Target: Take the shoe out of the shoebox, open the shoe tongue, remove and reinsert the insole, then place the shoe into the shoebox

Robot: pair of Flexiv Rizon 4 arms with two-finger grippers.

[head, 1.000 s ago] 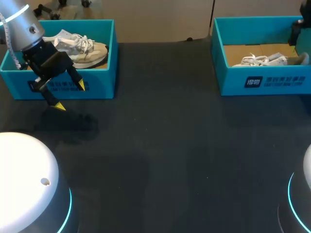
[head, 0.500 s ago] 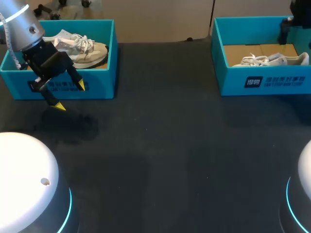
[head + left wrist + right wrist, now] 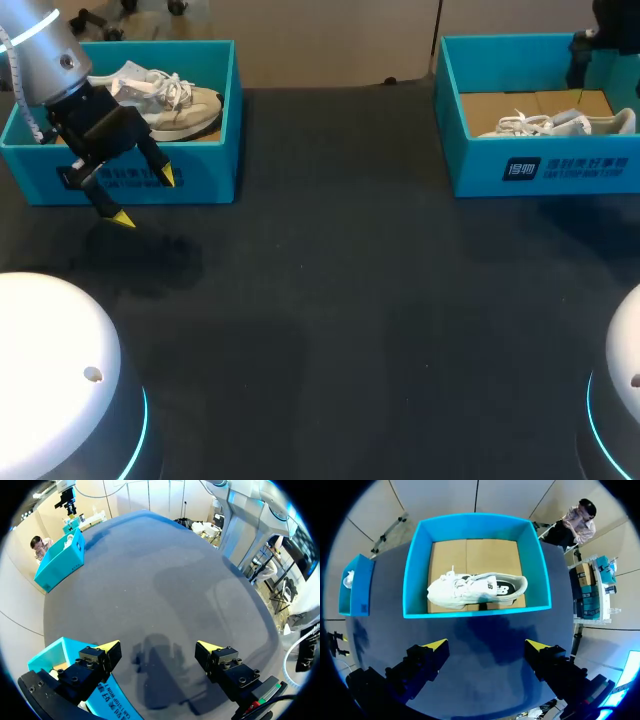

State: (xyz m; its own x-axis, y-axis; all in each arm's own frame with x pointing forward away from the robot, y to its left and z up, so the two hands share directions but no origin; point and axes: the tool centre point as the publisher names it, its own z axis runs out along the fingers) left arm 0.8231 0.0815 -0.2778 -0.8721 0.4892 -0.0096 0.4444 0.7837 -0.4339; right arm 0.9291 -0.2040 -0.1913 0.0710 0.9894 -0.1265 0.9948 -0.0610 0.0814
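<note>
Left shoebox, another shoe inside

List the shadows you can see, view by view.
Head view: the left pincer casts a soft dark shadow on the table under it. Left wrist view: that shadow lies between its fingers. Right wrist view: a shadow darkens the table ahead of the right pincer, before the shoebox; the shoe is evenly lit.

shoeboxes: 2 | shoes: 2, apparently one per box | end effectors: 2
</note>
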